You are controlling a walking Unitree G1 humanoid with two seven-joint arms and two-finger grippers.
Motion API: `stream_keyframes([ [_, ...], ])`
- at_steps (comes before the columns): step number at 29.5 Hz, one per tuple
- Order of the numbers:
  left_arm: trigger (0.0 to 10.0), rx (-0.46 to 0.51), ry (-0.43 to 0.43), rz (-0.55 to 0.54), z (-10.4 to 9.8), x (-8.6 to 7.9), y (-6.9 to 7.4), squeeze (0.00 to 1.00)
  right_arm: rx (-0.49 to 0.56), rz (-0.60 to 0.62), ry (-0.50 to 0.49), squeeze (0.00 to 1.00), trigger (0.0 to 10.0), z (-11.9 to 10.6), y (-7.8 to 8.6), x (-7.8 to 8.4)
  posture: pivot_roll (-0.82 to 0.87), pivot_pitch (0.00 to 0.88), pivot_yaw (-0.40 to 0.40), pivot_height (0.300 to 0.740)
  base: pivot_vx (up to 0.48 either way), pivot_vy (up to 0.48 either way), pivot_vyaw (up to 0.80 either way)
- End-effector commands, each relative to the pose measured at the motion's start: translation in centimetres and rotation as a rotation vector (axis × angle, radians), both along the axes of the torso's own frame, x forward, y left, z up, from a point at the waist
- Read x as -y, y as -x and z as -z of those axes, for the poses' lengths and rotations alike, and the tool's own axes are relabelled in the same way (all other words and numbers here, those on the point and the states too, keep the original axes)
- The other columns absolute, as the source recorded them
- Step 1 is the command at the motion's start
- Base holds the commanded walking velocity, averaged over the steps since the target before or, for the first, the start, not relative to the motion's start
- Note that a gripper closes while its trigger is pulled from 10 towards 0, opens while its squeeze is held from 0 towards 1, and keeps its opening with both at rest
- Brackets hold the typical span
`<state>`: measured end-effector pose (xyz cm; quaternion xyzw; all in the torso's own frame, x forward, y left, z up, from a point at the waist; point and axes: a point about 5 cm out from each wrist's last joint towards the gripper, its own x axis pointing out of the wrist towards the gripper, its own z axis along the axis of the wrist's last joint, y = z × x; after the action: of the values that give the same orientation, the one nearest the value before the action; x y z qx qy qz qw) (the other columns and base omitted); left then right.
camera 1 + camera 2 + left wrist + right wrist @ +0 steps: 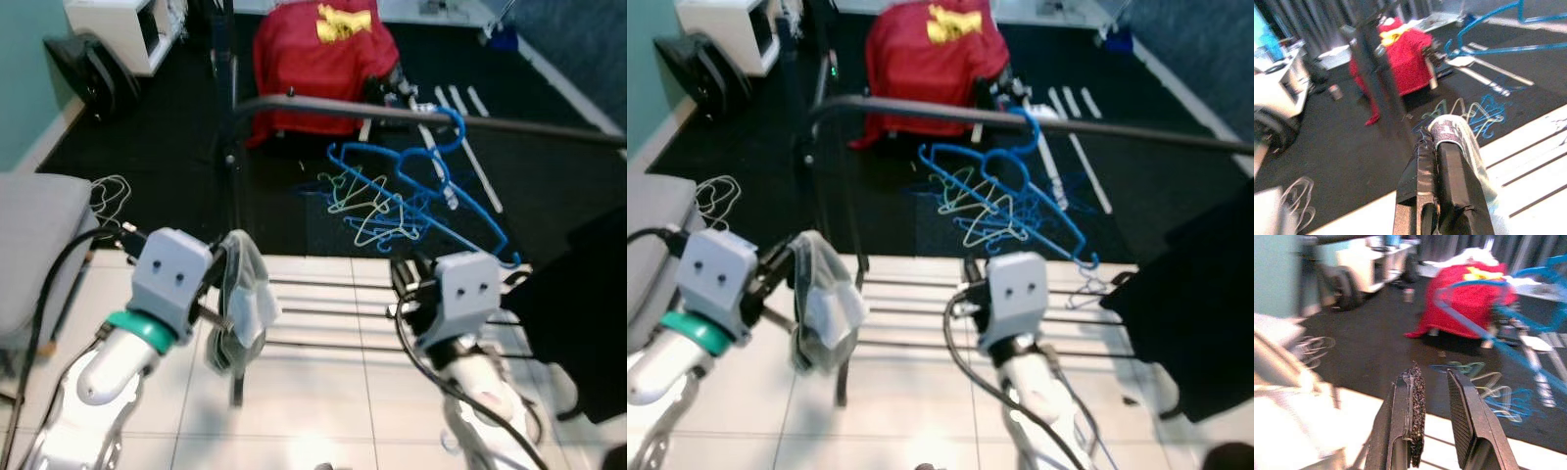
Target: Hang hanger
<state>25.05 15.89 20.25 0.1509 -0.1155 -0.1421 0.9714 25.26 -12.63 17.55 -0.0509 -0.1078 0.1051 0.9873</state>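
White floor tiles (323, 392) meet a dark carpet (176, 157) directly ahead of us, and a dark rail (529, 125) spans the scene above that junction.

We note the left gripper (1442, 139) with fingers pressed together on a pale, translucent cloth (250, 294) that drapes down beside it, close to the rail's upright post (233, 157). The right gripper (1432, 382) stands narrowly parted with nothing between its pads, high above the tiles.

We record the blue hanger (431, 157) hooked on the rail, ahead of and above the right gripper and well apart from it, its frame sloping down to the right. More hangers (377, 206), pale green and blue, lie heaped on the carpet below it. A red garment (318, 54) drapes over something farther back; what it covers we cannot tell.

A black garment (578, 313) at the right edge is cut off and hides the floor there. A loosely coiled white cable lies near a grey cushioned surface (34, 245) at left. The right wrist view is blurred. Open tile lies between the two arms.
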Motion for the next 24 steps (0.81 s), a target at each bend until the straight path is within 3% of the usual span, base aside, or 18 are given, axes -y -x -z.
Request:
stream_keyframes([
  [1,10.0,-0.006,-0.008,-0.003,0.2,0.0,0.1,0.00,-0.017,0.015,0.009,0.00,10.0,0.5,0.0,0.4,-0.02,0.096,0.042,0.740,-0.326,0.000,0.00],
  [12,10.0,0.028,0.001,-0.031,-0.4,0.4,-0.6,0.00,-0.002,0.015,0.020,0.00,10.0,0.2,-0.4,0.6,-0.03,0.087,0.041,0.740,0.000,0.000,0.00],
  [18,10.0,0.053,-0.027,-0.058,-0.7,0.9,-1.1,0.00,0.008,0.017,0.022,0.00,10.0,0.0,-0.6,0.6,-0.03,0.076,0.041,0.740,0.000,0.000,0.00],
  [21,10.0,0.069,-0.079,-0.013,-1.0,1.5,-1.2,0.00,0.022,-0.047,0.052,0.00,10.0,-0.3,-0.7,0.1,-0.03,0.067,0.042,0.740,0.000,0.000,0.00],
  [24,10.0,0.069,-0.079,-0.013,-1.0,1.5,-1.2,0.00,0.022,-0.047,0.052,0.00,10.0,-0.3,-0.7,0.1,-0.03,0.067,0.042,0.740,0.000,0.000,0.00],
])
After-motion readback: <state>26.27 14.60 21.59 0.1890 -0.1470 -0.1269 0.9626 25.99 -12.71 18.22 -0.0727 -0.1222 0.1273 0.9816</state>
